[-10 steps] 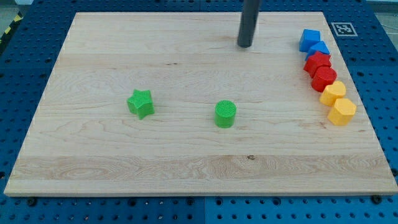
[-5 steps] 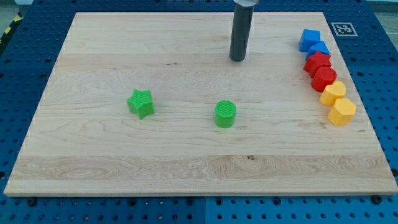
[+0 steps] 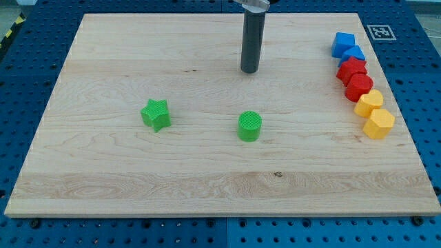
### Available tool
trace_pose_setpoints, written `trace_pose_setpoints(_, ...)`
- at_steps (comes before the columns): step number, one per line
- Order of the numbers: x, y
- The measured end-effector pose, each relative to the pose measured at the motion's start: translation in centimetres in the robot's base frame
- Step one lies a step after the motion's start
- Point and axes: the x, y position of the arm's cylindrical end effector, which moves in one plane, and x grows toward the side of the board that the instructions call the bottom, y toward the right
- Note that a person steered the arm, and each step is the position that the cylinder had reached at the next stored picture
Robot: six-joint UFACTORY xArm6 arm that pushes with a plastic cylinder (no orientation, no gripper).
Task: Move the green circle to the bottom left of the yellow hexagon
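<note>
The green circle stands near the middle of the wooden board. A yellow heart and a yellow hexagon sit at the view's right edge of the board, the heart above the hexagon. My tip is above the green circle, well apart from it, and far to the left of the yellow blocks. It touches no block.
A green star lies left of the circle. At the right edge, a column runs down: two blue blocks, two red blocks, then the yellows. The board rests on a blue pegboard table.
My tip has moved toward the view's bottom and left, closer to the green circle. No block has moved.
</note>
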Motion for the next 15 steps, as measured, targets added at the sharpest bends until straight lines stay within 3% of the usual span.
trace_pose_setpoints(2, 0.2, 0.0)
trace_pose_setpoints(5, 4.5, -1.5)
trace_pose_setpoints(11, 8.5, -3.5)
trace_pose_setpoints(15, 14.3, -3.5)
